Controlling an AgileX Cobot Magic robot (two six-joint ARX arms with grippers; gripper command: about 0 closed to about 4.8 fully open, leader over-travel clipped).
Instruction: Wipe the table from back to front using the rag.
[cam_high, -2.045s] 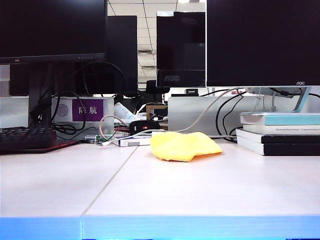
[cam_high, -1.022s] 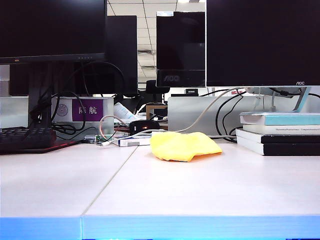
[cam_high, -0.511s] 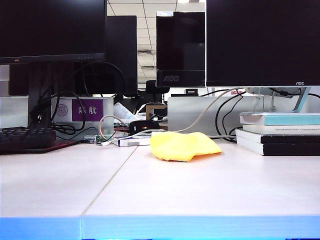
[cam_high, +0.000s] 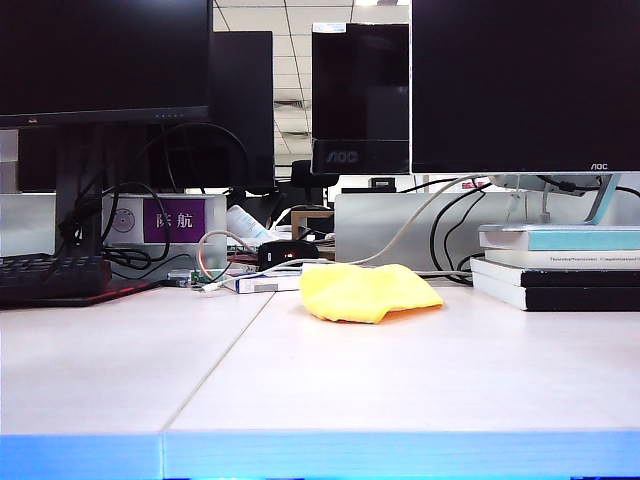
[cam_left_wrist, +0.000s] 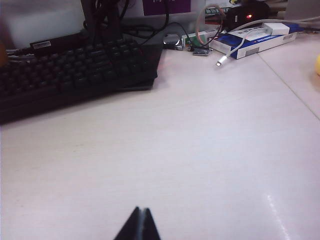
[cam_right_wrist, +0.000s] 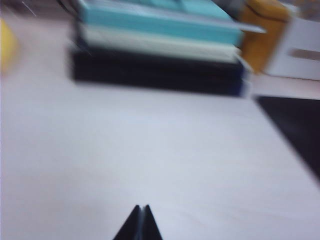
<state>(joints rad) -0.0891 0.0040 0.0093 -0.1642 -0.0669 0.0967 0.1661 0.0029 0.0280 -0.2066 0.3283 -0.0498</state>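
- A black keyboard (cam_left_wrist: 75, 67) sits at the back left of the desk (cam_high: 400, 380), with tangled cables (cam_high: 150, 215) and a purple-labelled box (cam_high: 175, 222) behind it.
- A blue and white box (cam_left_wrist: 255, 37) and a loose white cable (cam_left_wrist: 235, 47) lie near the desk's seam.
- A stack of books (cam_high: 557, 265) stands at the back right, under dark monitors (cam_high: 525, 85).
- The rag (cam_high: 366, 291) lies crumpled toward the back of the desk, between the books and the white cable, touching neither.
- The left gripper (cam_left_wrist: 139, 225) hovers low over bare desk in front of the keyboard, fingers pressed together and empty; the rag shows only as a yellow sliver at the frame edge, well apart.
- The right gripper (cam_right_wrist: 139, 223) is also pressed together and empty, over bare desk before the books; that view is blurred, and the yellow smear at its edge is probably the rag, well away.
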